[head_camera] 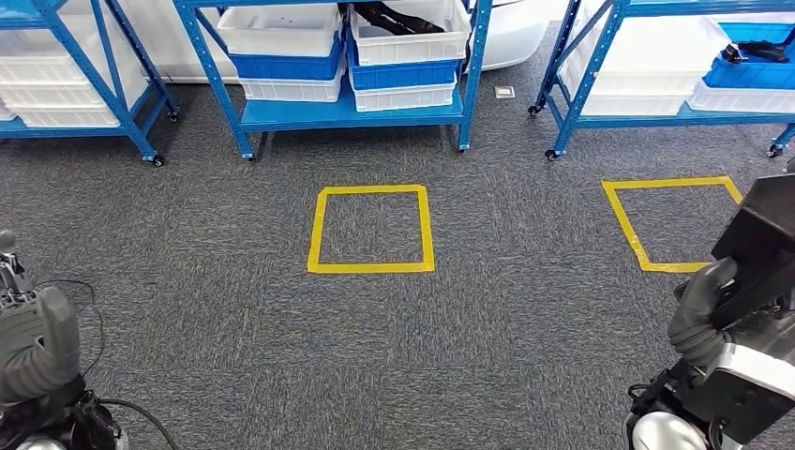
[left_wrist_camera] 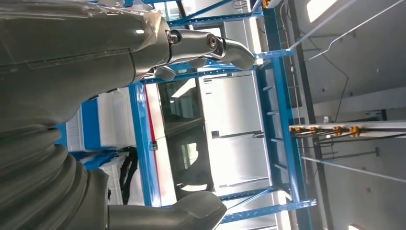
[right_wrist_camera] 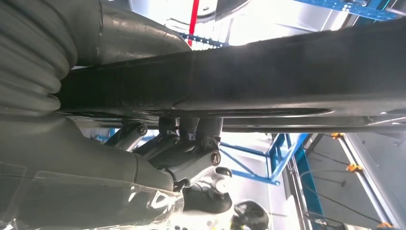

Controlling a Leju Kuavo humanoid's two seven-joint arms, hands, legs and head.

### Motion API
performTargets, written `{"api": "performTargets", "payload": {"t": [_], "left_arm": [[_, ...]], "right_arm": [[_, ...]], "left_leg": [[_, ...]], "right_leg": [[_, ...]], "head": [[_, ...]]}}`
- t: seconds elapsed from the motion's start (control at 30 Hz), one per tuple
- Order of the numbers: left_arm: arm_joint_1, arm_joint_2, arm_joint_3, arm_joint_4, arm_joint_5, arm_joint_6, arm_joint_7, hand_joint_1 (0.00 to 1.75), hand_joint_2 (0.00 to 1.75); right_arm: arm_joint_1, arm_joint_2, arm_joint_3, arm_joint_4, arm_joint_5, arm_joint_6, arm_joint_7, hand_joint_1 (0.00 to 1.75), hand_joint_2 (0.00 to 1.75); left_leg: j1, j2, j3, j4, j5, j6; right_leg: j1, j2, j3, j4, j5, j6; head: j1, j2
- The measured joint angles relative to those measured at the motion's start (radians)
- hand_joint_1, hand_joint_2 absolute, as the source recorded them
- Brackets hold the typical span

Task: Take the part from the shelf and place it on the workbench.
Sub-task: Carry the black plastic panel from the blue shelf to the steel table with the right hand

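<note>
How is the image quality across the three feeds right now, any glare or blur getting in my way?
Head view: evenly lit, sharp carpet and yellow tape square, no glare. Left wrist view: bright window light washes out the background behind the left robot hand, whose nearest parts are soft. Right wrist view: strongly backlit, so the black part held by the right robot hand reads as a dark silhouette.

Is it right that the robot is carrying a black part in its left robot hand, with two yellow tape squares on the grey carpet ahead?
Not quite. The black part is in the right robot hand, not the left; the head view shows it. The left robot hand holds nothing. The rest stands: two yellow tape squares lie on the grey carpet ahead.
</note>
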Motion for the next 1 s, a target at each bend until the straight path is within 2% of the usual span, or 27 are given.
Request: {"api": "performTargets", "payload": {"t": [0.1,0.13,0.17,0.2,0.27,0.3,0.33,0.37,0.47,0.53,0.6,0.63,0.67,0.7,0.73,0.77,0.8,0.83,0.87,0.93,0.97,1.0], "left_arm": [[-0.012,-0.008,-0.005,0.014,0.002,0.013,0.001,0.00,1.75],[-0.012,-0.010,-0.006,0.018,0.003,0.019,0.001,0.00,1.75],[-0.012,-0.011,-0.006,0.022,0.006,0.023,0.001,0.00,1.75],[-0.011,-0.012,-0.006,0.024,0.008,0.025,0.001,0.00,1.75],[-0.010,-0.013,-0.006,0.026,0.011,0.027,0.000,0.00,1.75],[-0.010,-0.013,-0.005,0.027,0.012,0.027,0.000,0.00,1.75],[-0.009,-0.014,-0.005,0.027,0.013,0.027,0.000,0.00,1.75],[-0.008,-0.014,-0.005,0.027,0.013,0.028,0.000,0.00,1.75],[-0.002,-0.014,-0.006,0.027,0.013,0.036,0.000,0.00,1.75],[0.001,-0.014,-0.005,0.027,0.013,0.042,-0.001,0.00,1.75],[0.007,-0.013,-0.005,0.027,0.013,0.045,-0.001,0.00,1.75],[0.010,-0.013,-0.005,0.027,0.013,0.045,-0.001,0.00,1.75],[0.014,-0.013,-0.005,0.027,0.013,0.046,-0.001,0.00,1.75],[0.015,-0.013,-0.005,0.027,0.013,0.046,-0.001,0.00,1.75],[0.016,-0.013,-0.005,0.027,0.013,0.047,-0.001,0.00,1.75],[0.016,-0.013,-0.005,0.027,0.013,0.047,-0.001,0.00,1.75],[0.016,-0.013,-0.005,0.027,0.013,0.048,0.000,0.00,1.75],[0.017,-0.013,-0.005,0.026,0.013,0.049,-0.001,0.00,1.75],[0.018,-0.013,-0.004,0.026,0.013,0.051,-0.001,0.00,1.75],[0.023,-0.013,-0.002,0.024,0.013,0.056,-0.001,0.00,1.75],[0.025,-0.013,-0.001,0.023,0.013,0.057,-0.001,0.00,1.75],[0.027,-0.013,-0.001,0.021,0.013,0.057,-0.002,0.00,1.75]], "right_arm": [[-0.009,0.004,-0.004,0.002,0.036,-0.002,0.016,1.75,1.75],[-0.010,0.005,-0.005,0.003,0.045,-0.003,0.020,1.75,1.75],[-0.010,0.006,-0.005,0.004,0.050,-0.004,0.023,1.75,1.75],[-0.011,0.008,-0.005,0.005,0.055,-0.005,0.026,1.75,1.75],[-0.014,0.010,-0.005,0.006,0.061,-0.006,0.028,1.75,1.75],[-0.015,0.011,-0.005,0.006,0.063,-0.006,0.028,1.75,1.75],[-0.017,0.012,-0.005,0.007,0.065,-0.007,0.029,1.75,1.75],[-0.019,0.013,-0.005,0.008,0.067,-0.007,0.031,1.75,1.75],[-0.025,0.016,-0.006,0.011,0.073,-0.007,0.039,1.75,1.75],[-0.029,0.019,-0.005,0.012,0.076,-0.007,0.041,1.75,1.75],[-0.029,0.020,-0.005,0.013,0.080,-0.007,0.042,1.75,1.75],[-0.029,0.020,-0.005,0.014,0.081,-0.007,0.042,1.75,1.75],[-0.029,0.020,-0.005,0.016,0.083,-0.007,0.042,1.75,1.75],[-0.029,0.021,-0.005,0.017,0.083,-0.007,0.042,1.75,1.75],[-0.029,0.021,-0.005,0.018,0.084,-0.007,0.043,1.75,1.75],[-0.030,0.021,-0.005,0.018,0.085,-0.007,0.043,1.75,1.75],[-0.031,0.022,-0.005,0.018,0.086,-0.007,0.045,1.75,1.75],[-0.033,0.022,-0.005,0.018,0.087,-0.007,0.046,1.75,1.75],[-0.035,0.022,-0.004,0.019,0.088,-0.007,0.049,1.75,1.75],[-0.040,0.023,-0.002,0.021,0.090,-0.007,0.055,1.75,1.75],[-0.044,0.023,-0.001,0.023,0.091,-0.007,0.058,1.75,1.75],[-0.047,0.023,-0.001,0.024,0.093,-0.007,0.060,1.75,1.75]], "left_leg": [[0.005,0.000,-0.031,-0.004,0.030,-0.004],[0.006,-0.002,-0.042,-0.002,0.037,-0.007],[0.008,-0.005,-0.052,0.001,0.043,-0.011],[0.011,-0.009,-0.061,0.006,0.048,-0.015],[0.017,-0.019,-0.077,0.023,0.051,-0.024],[0.018,-0.025,-0.087,0.034,0.052,-0.030],[0.017,-0.031,-0.096,0.043,0.053,-0.036],[0.016,-0.035,-0.104,0.048,0.055,-0.043],[0.019,-0.041,-0.120,0.060,0.056,-0.058],[0.023,-0.028,-0.151,0.127,0.009,-0.068],[0.025,-0.014,-0.210,0.261,-0.063,-0.077],[0.026,-0.011,-0.233,0.317,-0.085,-0.080],[0.027,-0.008,-0.241,0.342,-0.090,-0.080],[0.027,-0.005,-0.225,0.323,-0.075,-0.079],[0.027,0.000,-0.188,0.266,-0.046,-0.076],[0.026,0.016,-0.142,0.189,-0.017,-0.072],[0.023,0.032,-0.103,0.121,0.003,-0.069],[0.019,0.043,-0.079,0.077,0.014,-0.064],[0.015,0.049,-0.071,0.056,0.016,-0.060],[0.010,0.033,-0.077,0.052,0.021,-0.049],[0.010,0.025,-0.077,0.048,0.027,-0.043],[0.012,0.018,-0.077,0.043,0.034,-0.035]], "right_leg": [[-0.008,0.002,-0.076,0.182,-0.099,0.001],[-0.012,0.002,-0.086,0.227,-0.119,0.006],[-0.017,0.002,-0.079,0.238,-0.125,0.015],[-0.023,0.002,-0.050,0.207,-0.116,0.027],[-0.036,0.013,0.042,0.068,-0.083,0.050],[-0.040,0.021,0.076,0.008,-0.071,0.054],[-0.041,0.027,0.094,-0.025,-0.065,0.052],[-0.039,0.030,0.096,-0.033,-0.065,0.045],[-0.040,0.013,0.087,-0.026,-0.052,0.020],[-0.043,0.001,0.081,-0.027,-0.045,0.005],[-0.039,-0.013,0.072,-0.027,-0.040,-0.004],[-0.037,-0.021,0.068,-0.027,-0.038,-0.007],[-0.036,-0.029,0.065,-0.027,-0.036,-0.009],[-0.036,-0.037,0.063,-0.027,-0.035,-0.010],[-0.035,-0.045,0.064,-0.027,-0.034,-0.011],[-0.034,-0.052,0.065,-0.027,-0.034,-0.010],[-0.031,-0.059,0.067,-0.027,-0.033,-0.008],[-0.028,-0.065,0.067,-0.027,-0.032,-0.006],[-0.025,-0.071,0.067,-0.027,-0.031,-0.002],[-0.022,-0.084,0.067,-0.029,-0.029,0.008],[-0.023,-0.083,0.064,-0.026,-0.032,0.014],[-0.024,-0.071,0.055,-0.010,-0.043,0.016]], "head": [[0.006,0.000],[0.006,0.000],[0.006,0.000],[0.006,0.000],[0.007,0.000],[0.008,0.000],[0.008,0.000],[0.007,0.000],[0.006,0.000],[0.003,0.000],[0.000,0.000],[0.000,0.000],[0.000,0.000],[0.000,0.000],[0.000,0.000],[0.000,0.000],[0.000,0.000],[0.001,0.000],[0.001,0.000],[0.000,0.000],[0.000,0.000],[0.001,0.000]]}}
